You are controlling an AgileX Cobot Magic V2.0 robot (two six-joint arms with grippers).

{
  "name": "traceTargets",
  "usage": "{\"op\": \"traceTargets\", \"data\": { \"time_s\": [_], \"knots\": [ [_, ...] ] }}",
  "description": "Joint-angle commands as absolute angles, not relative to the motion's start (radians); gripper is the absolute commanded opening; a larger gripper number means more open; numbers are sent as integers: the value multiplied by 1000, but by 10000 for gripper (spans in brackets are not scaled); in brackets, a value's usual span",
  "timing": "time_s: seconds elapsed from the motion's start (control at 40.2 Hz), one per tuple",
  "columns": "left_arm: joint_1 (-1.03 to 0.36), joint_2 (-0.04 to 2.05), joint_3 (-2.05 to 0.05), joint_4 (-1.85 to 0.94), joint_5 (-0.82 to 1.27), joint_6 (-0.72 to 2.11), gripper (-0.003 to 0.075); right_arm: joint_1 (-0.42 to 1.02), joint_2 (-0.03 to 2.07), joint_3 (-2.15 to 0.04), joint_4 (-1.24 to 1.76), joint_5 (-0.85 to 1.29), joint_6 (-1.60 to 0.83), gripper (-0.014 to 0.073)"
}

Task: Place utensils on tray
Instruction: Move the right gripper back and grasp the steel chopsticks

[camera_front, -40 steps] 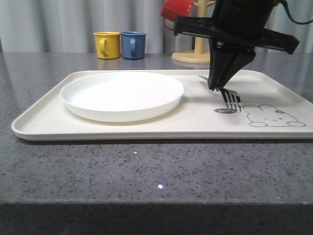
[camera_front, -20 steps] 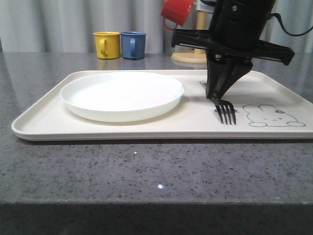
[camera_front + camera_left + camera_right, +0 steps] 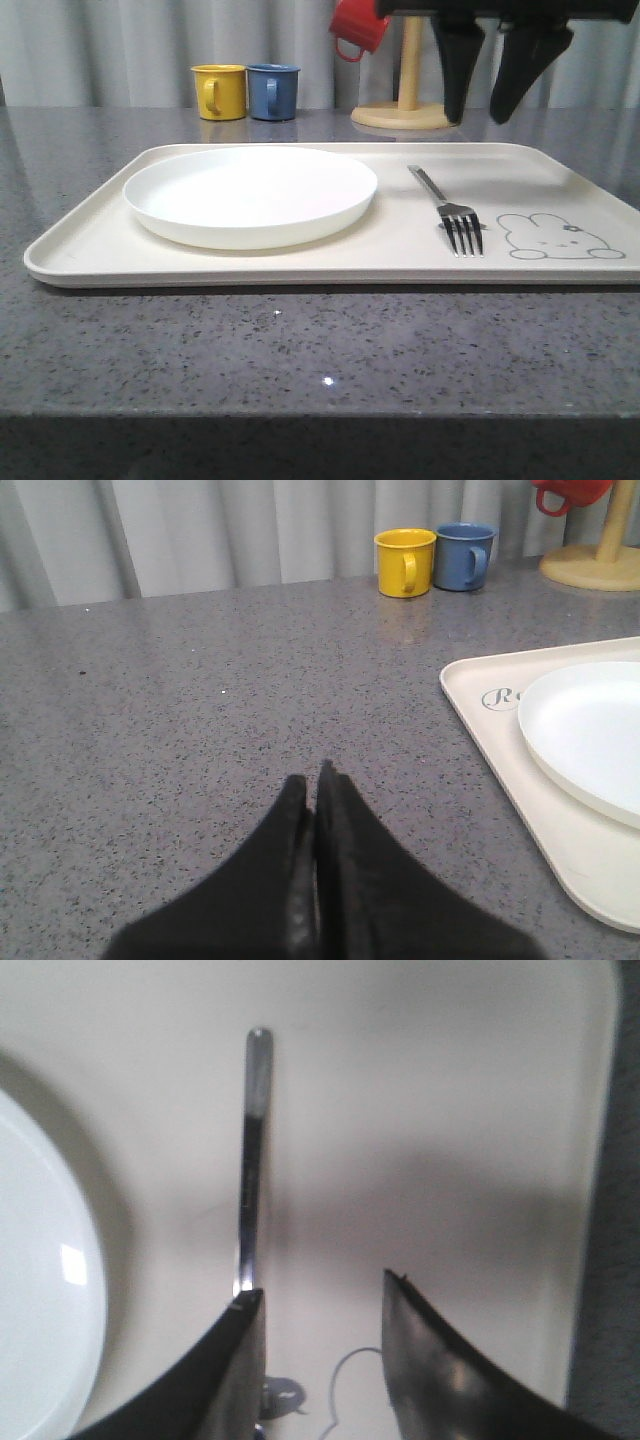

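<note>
A silver fork (image 3: 448, 208) lies flat on the cream tray (image 3: 80, 250), tines toward the front, beside the grey rabbit drawing (image 3: 555, 238). The round white plate (image 3: 250, 194) rests on the tray's left half. My right gripper (image 3: 497, 118) hangs open well above the fork's handle, nothing between its fingers; in the right wrist view the fork handle (image 3: 252, 1150) runs under the gripper (image 3: 323, 1288), with the plate (image 3: 40, 1300) at the side. My left gripper (image 3: 312, 777) is shut and empty over bare counter, left of the tray (image 3: 480, 705) and plate (image 3: 585, 735).
A yellow mug (image 3: 219, 91) and a blue mug (image 3: 272, 91) stand at the back of the grey speckled counter. A wooden mug tree (image 3: 404, 105) with a red mug (image 3: 358, 26) hanging on it stands behind the tray. The counter's front edge is near.
My right gripper lowered the fork onto the tray, opened and let it go, then rose above it. The fork now lies flat by the rabbit drawing.
</note>
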State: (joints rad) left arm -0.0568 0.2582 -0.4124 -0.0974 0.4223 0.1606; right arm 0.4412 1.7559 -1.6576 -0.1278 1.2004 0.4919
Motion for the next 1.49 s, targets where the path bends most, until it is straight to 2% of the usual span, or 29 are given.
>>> {"op": "traceTargets", "data": {
  "time_s": [0.0,0.249,0.696,1.466],
  "knots": [
    [-65,267,-438,-99,335,155,-18,412,1714,-1750,-194,1340,421,319],
    [-65,267,-438,-99,335,155,-18,282,1694,-1740,-89,1339,225,320],
    [-65,267,-438,-99,335,155,-18,-44,1620,-1544,-74,1337,32,345],
    [-65,267,-438,-99,335,155,-18,-63,1777,-1497,-67,1295,6,318]
  ]
}}
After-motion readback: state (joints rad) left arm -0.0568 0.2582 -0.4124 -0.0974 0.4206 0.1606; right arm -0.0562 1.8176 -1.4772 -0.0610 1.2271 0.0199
